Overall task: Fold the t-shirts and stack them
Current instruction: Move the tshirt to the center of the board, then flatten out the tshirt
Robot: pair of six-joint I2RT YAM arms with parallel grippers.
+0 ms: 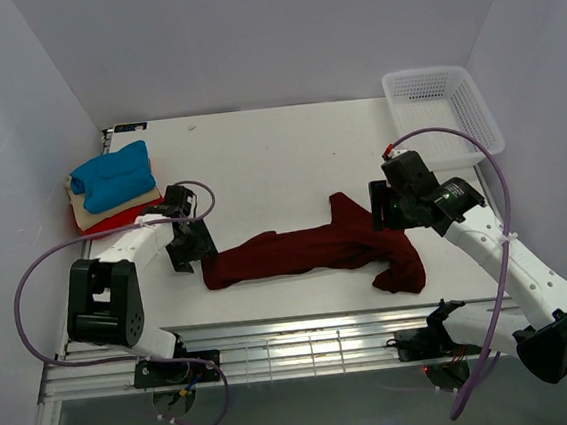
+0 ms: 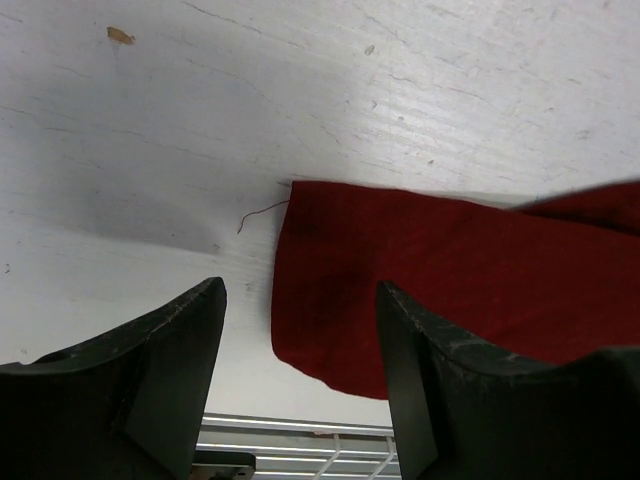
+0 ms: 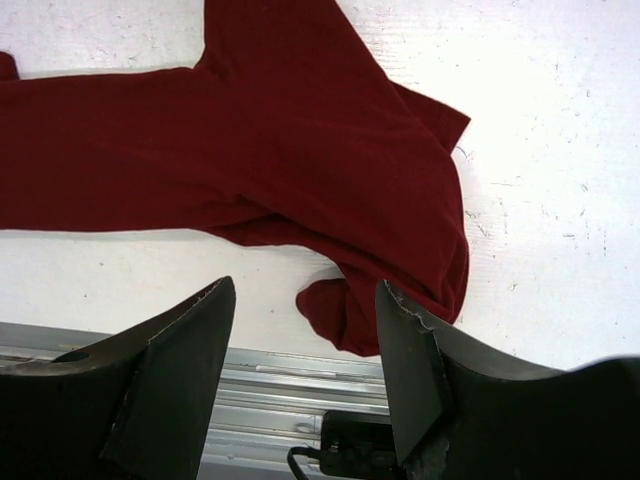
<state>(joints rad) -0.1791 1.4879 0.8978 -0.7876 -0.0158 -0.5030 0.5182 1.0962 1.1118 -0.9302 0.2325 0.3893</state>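
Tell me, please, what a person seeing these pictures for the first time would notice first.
The long dark maroon cloth t-shirt catches the eye first: it lies in a crumpled band across the middle of the white table. An open gripper hovers at each end of it, the left gripper and the right gripper. At the far left, a bright blue folded t-shirt tops a small stack.

The maroon t-shirt [image 1: 298, 253] is soft matt cloth; the white table [image 1: 279, 163] looks matt and scuffed.
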